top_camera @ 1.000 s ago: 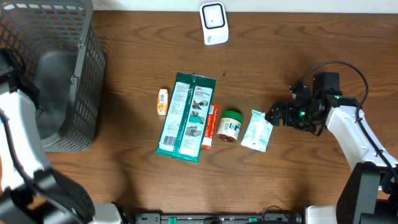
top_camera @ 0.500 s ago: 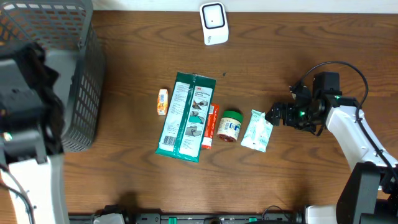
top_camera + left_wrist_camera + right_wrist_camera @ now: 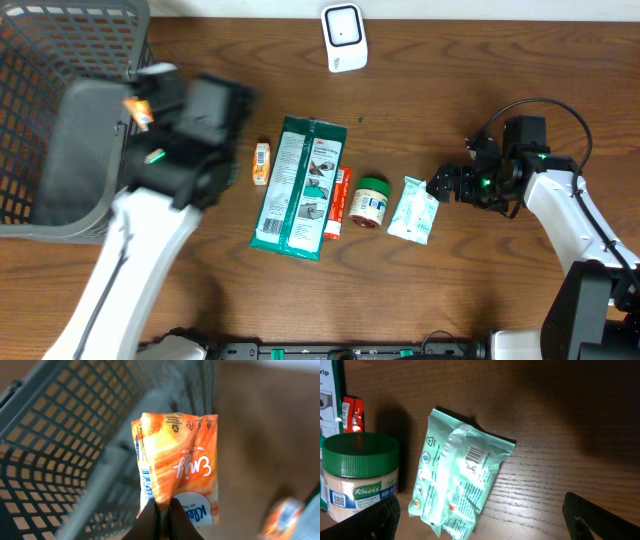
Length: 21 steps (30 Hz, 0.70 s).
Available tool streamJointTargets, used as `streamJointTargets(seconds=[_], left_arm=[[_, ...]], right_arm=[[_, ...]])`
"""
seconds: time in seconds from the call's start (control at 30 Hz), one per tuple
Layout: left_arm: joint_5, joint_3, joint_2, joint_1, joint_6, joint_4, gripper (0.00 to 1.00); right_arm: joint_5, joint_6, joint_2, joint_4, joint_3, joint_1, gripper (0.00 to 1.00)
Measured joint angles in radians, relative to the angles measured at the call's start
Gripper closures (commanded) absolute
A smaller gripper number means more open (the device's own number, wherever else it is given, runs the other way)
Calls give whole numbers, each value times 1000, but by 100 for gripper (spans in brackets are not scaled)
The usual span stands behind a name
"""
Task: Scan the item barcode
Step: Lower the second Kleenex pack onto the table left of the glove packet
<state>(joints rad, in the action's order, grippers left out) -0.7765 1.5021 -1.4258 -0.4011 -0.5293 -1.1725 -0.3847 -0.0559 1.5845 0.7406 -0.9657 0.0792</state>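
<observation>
**Moving the orange sachet from the basket to the table**

A wooden table (image 3: 450, 300) is seen from overhead, with a grey mesh basket (image 3: 60, 40) at its far left corner. Just beside the basket's rim, an orange sachet (image 3: 180, 475) is held clear of the table by the left gripper (image 3: 162, 517). The gripper's fingers are pressed together on the sachet's lower edge. The arm is blurred in the overhead view, so its exact pose cannot be told.

A long green pack (image 3: 300, 187) lies mid-table. To its right are a green-lidded Knorr jar (image 3: 360, 477) and a mint-green packet (image 3: 460, 480). The right gripper (image 3: 440, 187) is held just beside that packet with its jaws spread wide and nothing between them.

The white scanner (image 3: 344, 38) stands at the far edge, well apart from the sachet.

The step in hand is judged to be the carry from the basket to the table. The barcode (image 3: 145, 482) is printed along one side seam. The sachet should therefore later be turned until that seam faces the scanner's window, and held flat and steady. Because the pinch is taken at one edge only, the soft sachet may droop or curl. A slow approach is advised.
</observation>
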Motion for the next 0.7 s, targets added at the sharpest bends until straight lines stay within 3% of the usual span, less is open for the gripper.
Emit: streamJointTargets(seconds=[0.4,0.7], left_arm=[[-49,0,-541,-155,-180,-233,93],[-61,-52,-620,-269,-284,-229,93]], right_arm=[[0,0,0,0,0,0,1],[0,0,0,0,0,0,1]])
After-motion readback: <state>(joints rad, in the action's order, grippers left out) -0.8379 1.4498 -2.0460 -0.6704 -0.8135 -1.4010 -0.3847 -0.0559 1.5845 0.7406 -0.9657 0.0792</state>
